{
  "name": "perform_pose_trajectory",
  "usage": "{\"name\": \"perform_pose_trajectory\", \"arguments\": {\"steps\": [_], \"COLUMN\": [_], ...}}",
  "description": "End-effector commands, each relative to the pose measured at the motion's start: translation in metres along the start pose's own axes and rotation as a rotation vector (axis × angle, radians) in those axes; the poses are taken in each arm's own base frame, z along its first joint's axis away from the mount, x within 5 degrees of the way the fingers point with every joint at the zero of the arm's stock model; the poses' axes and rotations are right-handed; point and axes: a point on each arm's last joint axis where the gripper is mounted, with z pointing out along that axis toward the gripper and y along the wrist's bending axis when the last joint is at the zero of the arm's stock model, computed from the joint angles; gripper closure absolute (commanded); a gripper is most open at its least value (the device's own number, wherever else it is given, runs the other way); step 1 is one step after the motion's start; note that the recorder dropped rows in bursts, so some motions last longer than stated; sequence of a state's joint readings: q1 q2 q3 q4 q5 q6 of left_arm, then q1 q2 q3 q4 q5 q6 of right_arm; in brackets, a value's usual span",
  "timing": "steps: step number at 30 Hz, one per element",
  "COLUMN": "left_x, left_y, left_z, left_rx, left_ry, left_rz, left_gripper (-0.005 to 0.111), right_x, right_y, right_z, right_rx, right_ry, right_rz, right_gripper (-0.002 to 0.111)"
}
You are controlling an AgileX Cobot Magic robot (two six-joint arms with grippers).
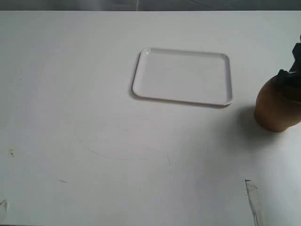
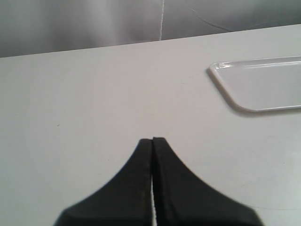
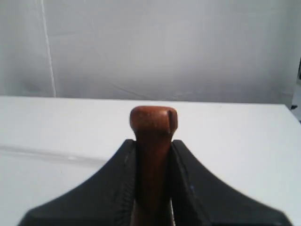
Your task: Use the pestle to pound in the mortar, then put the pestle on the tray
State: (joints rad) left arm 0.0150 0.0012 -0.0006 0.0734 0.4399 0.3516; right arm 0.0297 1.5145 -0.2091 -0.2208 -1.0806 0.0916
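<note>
Over the white table, right pincer clamps the pestle at the mortar; left pincer closed, empty.

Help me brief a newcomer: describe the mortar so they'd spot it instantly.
On the white table, find the flat white tray near the middle. To its right, at the exterior view's right edge, stands the mortar: the only brown, rounded wooden cup, tall where the tray is flat.

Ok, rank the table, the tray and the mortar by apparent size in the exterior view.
1. Table, filling nearly the whole frame.
2. Tray, mid-sized.
3. Mortar, smallest as shown, though partly hidden at the frame edge.
</note>
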Motion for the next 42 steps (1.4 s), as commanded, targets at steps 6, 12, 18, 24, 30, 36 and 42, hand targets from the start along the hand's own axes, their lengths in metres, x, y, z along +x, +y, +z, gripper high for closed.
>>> {"name": "perform_pose_trajectory", "arguments": {"steps": [6, 12, 18, 24, 30, 36, 42], "left_x": [0.0, 0.0, 0.0, 0.0, 0.0, 0.0, 0.0], "left_y": [-0.001, -0.001, -0.001, -0.001, -0.001, -0.001, -0.001], "left_z": [0.0, 0.0, 0.0, 0.0, 0.0, 0.0, 0.0], "left_rx": [0.008, 0.008, 0.008, 0.008, 0.008, 0.008, 0.008], "left_ry": [-0.007, -0.007, -0.007, -0.007, -0.007, -0.007, -0.007], "left_rz": [-0.012, -0.012, -0.012, -0.012, -0.012, -0.012, -0.012], "left_gripper": [0.107, 0.107, 0.107, 0.107, 0.107, 0.107, 0.107], "right_x": [-0.009, -0.063, -0.103, -0.095, -0.065, -0.024, 0.006], "right_y": [0.0, 0.005, 0.012, 0.007, 0.002, -0.002, -0.004], "right_z": [0.0, -0.03, -0.067, -0.054, -0.027, -0.002, 0.011], "right_rx": [-0.011, -0.031, -0.04, 0.006, 0.014, 0.011, 0.003], "right_ry": [-0.122, -0.39, -0.626, -0.434, -0.254, -0.064, 0.05], "right_rz": [0.029, 0.043, -0.007, -0.013, -0.009, -0.017, -0.014], "right_gripper": [0.108, 0.108, 0.108, 0.108, 0.108, 0.108, 0.108]}}
